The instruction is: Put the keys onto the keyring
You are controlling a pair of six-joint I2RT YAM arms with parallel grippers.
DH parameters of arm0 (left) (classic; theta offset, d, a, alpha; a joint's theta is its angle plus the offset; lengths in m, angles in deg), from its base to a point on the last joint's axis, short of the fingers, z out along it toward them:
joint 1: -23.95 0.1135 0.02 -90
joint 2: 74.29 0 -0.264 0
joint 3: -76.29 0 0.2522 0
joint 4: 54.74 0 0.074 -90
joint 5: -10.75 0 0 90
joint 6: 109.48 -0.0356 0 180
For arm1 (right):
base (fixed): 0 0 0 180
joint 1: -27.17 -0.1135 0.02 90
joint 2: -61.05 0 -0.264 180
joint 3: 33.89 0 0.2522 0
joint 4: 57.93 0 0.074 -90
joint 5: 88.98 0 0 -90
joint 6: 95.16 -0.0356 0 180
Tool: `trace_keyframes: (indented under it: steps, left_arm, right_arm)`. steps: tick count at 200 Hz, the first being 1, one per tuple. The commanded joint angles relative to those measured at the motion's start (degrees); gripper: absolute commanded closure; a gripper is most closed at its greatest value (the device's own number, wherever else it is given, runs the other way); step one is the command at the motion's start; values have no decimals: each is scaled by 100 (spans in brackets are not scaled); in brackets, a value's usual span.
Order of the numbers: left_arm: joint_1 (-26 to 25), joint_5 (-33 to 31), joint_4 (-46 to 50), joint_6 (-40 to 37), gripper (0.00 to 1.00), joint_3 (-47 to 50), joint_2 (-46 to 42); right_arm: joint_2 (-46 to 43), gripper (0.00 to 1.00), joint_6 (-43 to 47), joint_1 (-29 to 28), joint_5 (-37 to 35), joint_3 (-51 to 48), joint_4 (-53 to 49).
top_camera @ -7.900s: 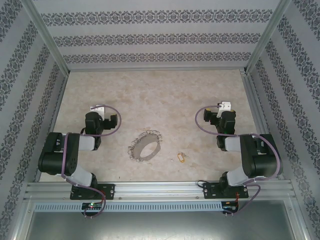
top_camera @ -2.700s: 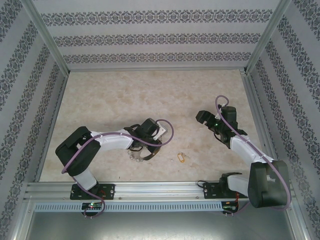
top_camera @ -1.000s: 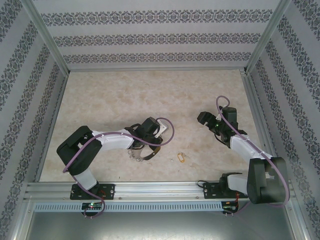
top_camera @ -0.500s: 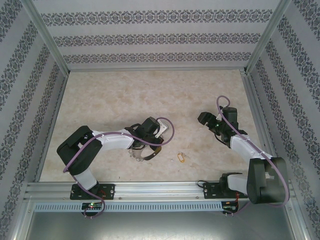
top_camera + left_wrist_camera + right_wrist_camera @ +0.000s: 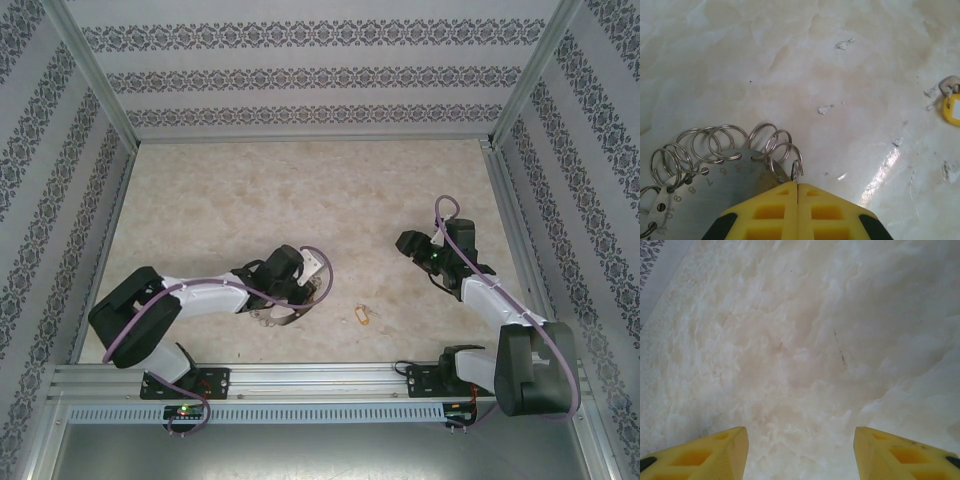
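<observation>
Grey-striped patterned wallpaper covers the walls around a pale, marbled worktop. Low and left of centre in the overhead view, the left fingers are pressed together on the rim of the keyring, a flat grey metal hoop stamped with numbers. In the left wrist view the hoop fills the bottom left of the frame, and one of the small wire rings fringing its edge runs into the seam between the yellow fingers. Whether the hoop rests on the worktop or hangs just above it cannot be told. The key, a tiny piece with a round yellow tag and a dull silvery end, lies on the worktop at the right edge of that frame, well apart from the hoop. Overhead it sits to the right of the keyring, low in the middle of the frame. The right fingers hang over bare worktop up and to the right of the key, touching nothing. The right wrist view shows them standing apart, one yellow tip in each lower corner.
</observation>
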Motion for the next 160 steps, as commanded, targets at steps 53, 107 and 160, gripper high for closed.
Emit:
trace_keyframes:
  steps: [53,107,160]
  left_arm:
    - [-47,113,-345,-245,100,-185,-94]
    - [-47,86,-284,-289,100,-293,-34]
    - [-47,47,-243,-268,100,-342,83]
  right_arm:
    - [190,42,98,5,564,-90,62]
    - [276,44,248,-393,612,-2,-451]
    - [206,58,464,-1283,58,256,-1758]
